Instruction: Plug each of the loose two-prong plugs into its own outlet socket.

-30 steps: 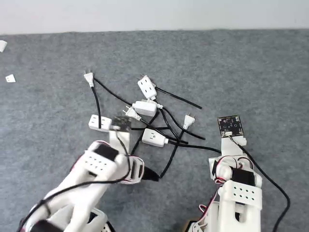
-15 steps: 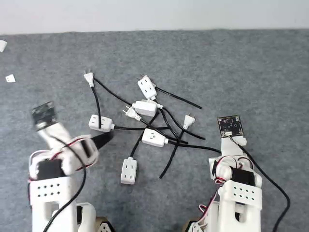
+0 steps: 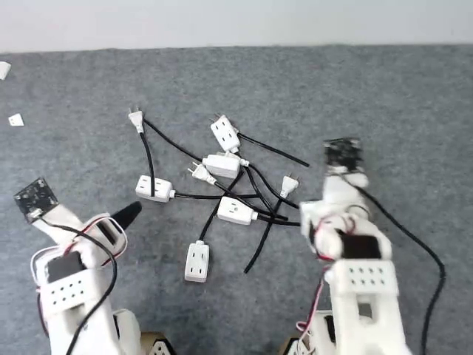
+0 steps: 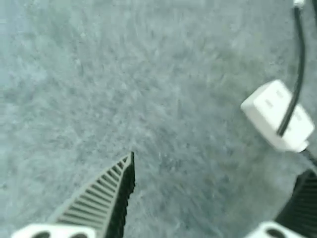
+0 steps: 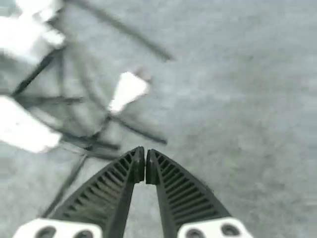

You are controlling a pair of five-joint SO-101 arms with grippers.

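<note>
Several white plugs and socket blocks on black cords lie tangled mid-table. A loose plug (image 3: 135, 118) lies far left, another plug (image 3: 196, 171) in the middle, and a third plug (image 3: 288, 185) (image 5: 128, 89) on the right. Socket blocks lie at the left (image 3: 154, 188) (image 4: 277, 116), the centre (image 3: 235, 211) and the near side (image 3: 196, 262). My left gripper (image 4: 218, 173) (image 3: 124, 214) is open and holds nothing, just left of the left socket block. My right gripper (image 5: 145, 161) is shut and holds nothing, a short way from the right plug, under the right arm (image 3: 336, 222).
A socket adapter with prongs (image 3: 224, 132) and a white block (image 3: 222, 164) lie at the back of the tangle. Two small white scraps (image 3: 15, 120) sit at the far left edge. Bare grey carpet (image 3: 399, 111) stretches to the right and back.
My left arm swung back from over the tangle to the near left, uncovering the near socket block. My right arm moved forward and left toward the right plug.
</note>
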